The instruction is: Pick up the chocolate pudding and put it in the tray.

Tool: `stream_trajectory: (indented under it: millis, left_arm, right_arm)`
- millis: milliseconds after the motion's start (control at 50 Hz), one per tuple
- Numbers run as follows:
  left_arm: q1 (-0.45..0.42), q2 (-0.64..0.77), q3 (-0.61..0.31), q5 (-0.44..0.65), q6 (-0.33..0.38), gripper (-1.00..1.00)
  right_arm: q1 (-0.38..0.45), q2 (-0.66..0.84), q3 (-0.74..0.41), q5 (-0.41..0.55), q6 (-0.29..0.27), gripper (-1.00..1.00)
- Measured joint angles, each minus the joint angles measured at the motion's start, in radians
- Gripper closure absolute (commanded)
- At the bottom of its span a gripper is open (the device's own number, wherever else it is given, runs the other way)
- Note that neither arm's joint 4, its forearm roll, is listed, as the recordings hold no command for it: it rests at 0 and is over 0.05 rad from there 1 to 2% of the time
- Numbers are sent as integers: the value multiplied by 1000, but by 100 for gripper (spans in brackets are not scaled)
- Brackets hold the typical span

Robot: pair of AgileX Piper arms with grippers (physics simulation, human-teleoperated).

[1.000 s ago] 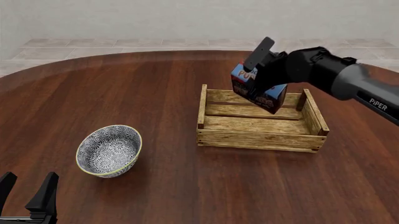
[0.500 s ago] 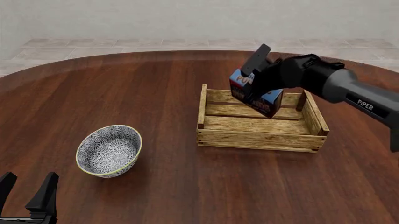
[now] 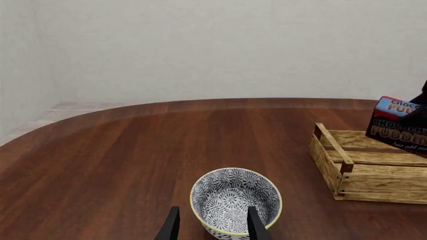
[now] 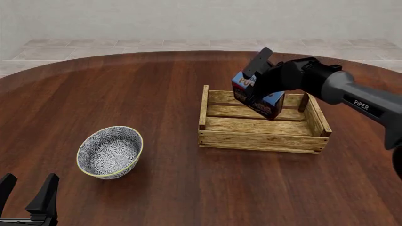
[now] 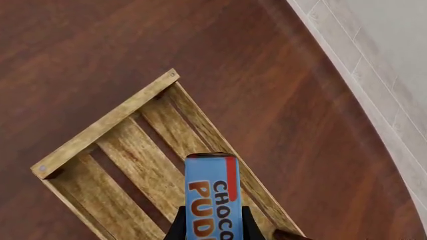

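Observation:
The chocolate pudding (image 4: 256,98) is a small carton with a blue top and dark front, tilted, its lower corner down among the far slats of the tray. My right gripper (image 4: 259,89) is shut on it. In the right wrist view the chocolate pudding (image 5: 212,197) stands between my fingers above the slats of the tray (image 5: 143,165). The tray (image 4: 262,134) is a shallow wooden crate at centre right of the table. The left wrist view catches the pudding (image 3: 399,126) over the tray (image 3: 363,167). My left gripper (image 4: 28,194) stands open near the front left edge, holding nothing.
A blue-patterned white bowl (image 4: 110,151) sits on the dark wooden table at front left, just beyond my left gripper (image 3: 209,226); the bowl (image 3: 235,200) lies right past its fingers. A tiled floor and pale wall lie past the table's far edge.
My right gripper has carried the pudding a little left and down, from above the tray's far side to low among its far slats. The left arm and bowl have not moved.

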State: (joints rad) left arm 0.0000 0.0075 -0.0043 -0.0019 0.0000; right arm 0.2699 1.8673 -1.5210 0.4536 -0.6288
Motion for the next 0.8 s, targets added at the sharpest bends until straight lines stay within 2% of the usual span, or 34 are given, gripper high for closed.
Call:
stream_trajectory:
  millis: [800]
  left_arm:
    - [0, 0, 0, 0, 0, -100]
  right_arm:
    - [-3, 47, 16, -49, 30, 100]
